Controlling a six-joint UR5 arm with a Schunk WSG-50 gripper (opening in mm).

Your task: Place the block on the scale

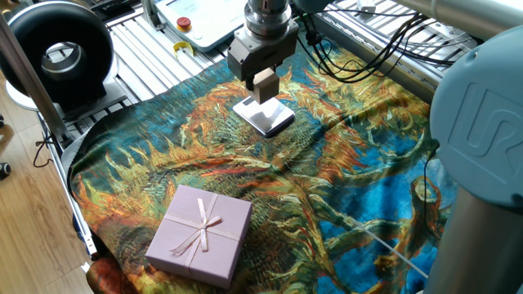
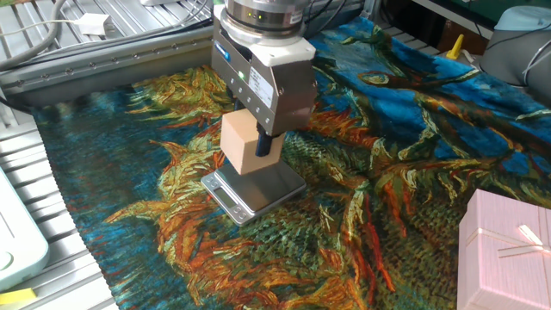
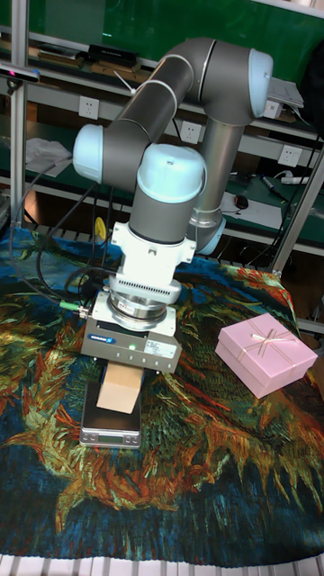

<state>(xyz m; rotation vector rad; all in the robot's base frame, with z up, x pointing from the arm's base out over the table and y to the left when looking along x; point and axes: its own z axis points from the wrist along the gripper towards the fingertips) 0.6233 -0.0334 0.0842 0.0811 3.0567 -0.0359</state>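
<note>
My gripper (image 1: 263, 82) (image 2: 251, 151) (image 3: 121, 389) is shut on the tan block (image 1: 265, 84) (image 2: 242, 141) (image 3: 120, 391), holding it just above the scale (image 1: 265, 116) (image 2: 256, 191) (image 3: 112, 425). The scale is a thin silver slab with dark edges, lying on the patterned cloth (image 1: 327, 196). In the tall fixed view the block covers the scale's middle and hangs close over it. Whether the block touches the scale's top I cannot tell.
A pink gift box (image 1: 199, 234) (image 2: 510, 248) (image 3: 266, 354) with a ribbon lies on the cloth away from the scale. A black round device (image 1: 59, 51) and a white pendant (image 1: 200, 18) sit on the metal rails beyond the cloth. Cables (image 1: 368, 49) trail behind the arm.
</note>
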